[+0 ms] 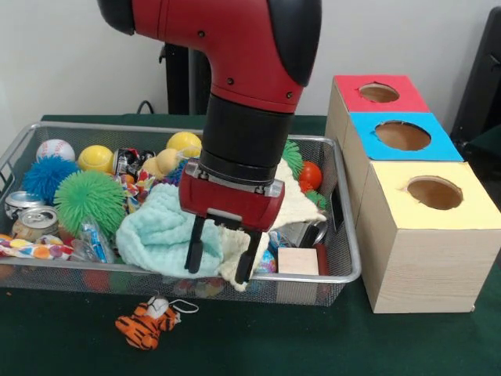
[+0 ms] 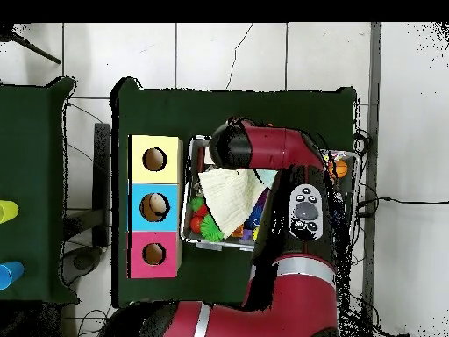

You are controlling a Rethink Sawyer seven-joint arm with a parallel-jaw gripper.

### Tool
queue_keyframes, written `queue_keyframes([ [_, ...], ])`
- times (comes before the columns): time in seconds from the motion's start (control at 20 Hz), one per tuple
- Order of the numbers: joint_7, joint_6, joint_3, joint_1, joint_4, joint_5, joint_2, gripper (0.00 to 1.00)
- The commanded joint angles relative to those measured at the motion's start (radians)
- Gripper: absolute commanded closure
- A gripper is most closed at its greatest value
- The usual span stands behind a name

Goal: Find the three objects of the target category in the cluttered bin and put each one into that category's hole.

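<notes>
Low over the bin (image 1: 344, 276), end effector (image 1: 223, 257) pointing down with both black fingers (image 1: 193, 249) spread apart, gripping nothing. Tips level with the near rim, just in front of a mint cloth (image 1: 160, 235) and a cream cloth (image 1: 301, 205). Bin resting on the green surface (image 1: 70, 345), spanning most of the front view's left and middle. Packed inside: a baseball (image 1: 55, 149), a blue spiky ball (image 1: 45, 176), a green spiky ball (image 1: 90, 200), two yellow balls (image 1: 95, 158), cans (image 1: 35, 223) at the left end, an orange ball (image 1: 311, 175), a small wooden block (image 1: 297, 261) near the right corner. Outside the bin, on the surface by the near rim, a toy tiger (image 1: 146, 323). Right of the bin, three boxes in a row, each with a round hole on top: red (image 1: 380, 94) farthest, blue (image 1: 403, 135) in the middle, yellow (image 1: 434, 193) nearest. From overhead, arm (image 2: 294, 219) covering most of the bin, cream cloth showing beside it; something pale possibly sitting in the blue box's hole, hard to tell.
</notes>
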Motion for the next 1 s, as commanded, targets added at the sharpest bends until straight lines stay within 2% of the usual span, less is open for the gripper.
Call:
queue_keyframes([
  [0.05, 0.03, 0.099, 0.023, -0.039, -0.15, -0.006, 0.068, 0.0],
  [0.15, 0.033, 0.078, 0.035, -0.049, -0.15, -0.01, 0.077, 0.0],
  [0.35, 0.085, 0.064, -0.01, -0.035, -0.145, -0.021, 0.089, 0.0],
  [0.5, 0.095, 0.063, -0.013, -0.043, -0.15, -0.016, 0.12, 0.0],
  [0.65, 0.071, 0.123, 0.011, -0.06, -0.144, 0.006, 0.153, 0.0],
  [1.0, 0.029, 0.146, 0.05, -0.084, -0.158, 0.01, 0.228, 0.0],
])
